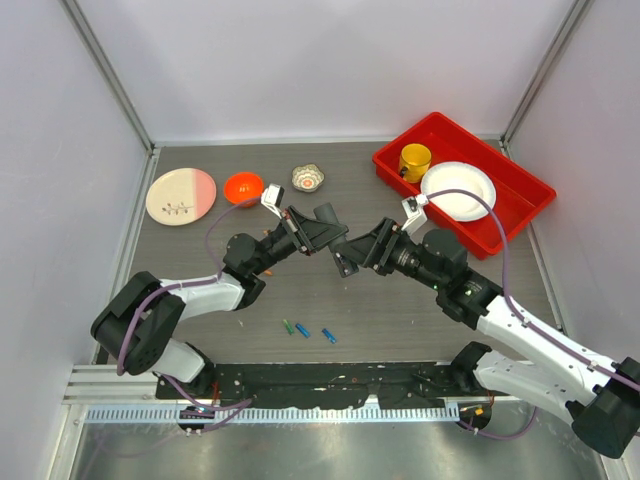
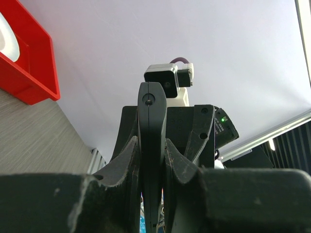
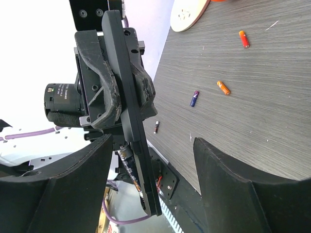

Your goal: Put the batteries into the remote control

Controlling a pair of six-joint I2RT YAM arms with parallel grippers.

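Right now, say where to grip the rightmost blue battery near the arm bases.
Probably pinch the blue battery across its middle, coming straight down, jaws astride its long axis: this thin cylinder lies flat on the table, nothing touching it, its ends too small to catch.

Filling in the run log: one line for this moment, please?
left hand: shut on remote control | right hand: open | batteries: on table

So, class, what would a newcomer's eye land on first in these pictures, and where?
Above mid-table, the left gripper clamps the remote control, facing the open right gripper. Loose batteries lie on the table toward its near edge, and a red tray sits back right.
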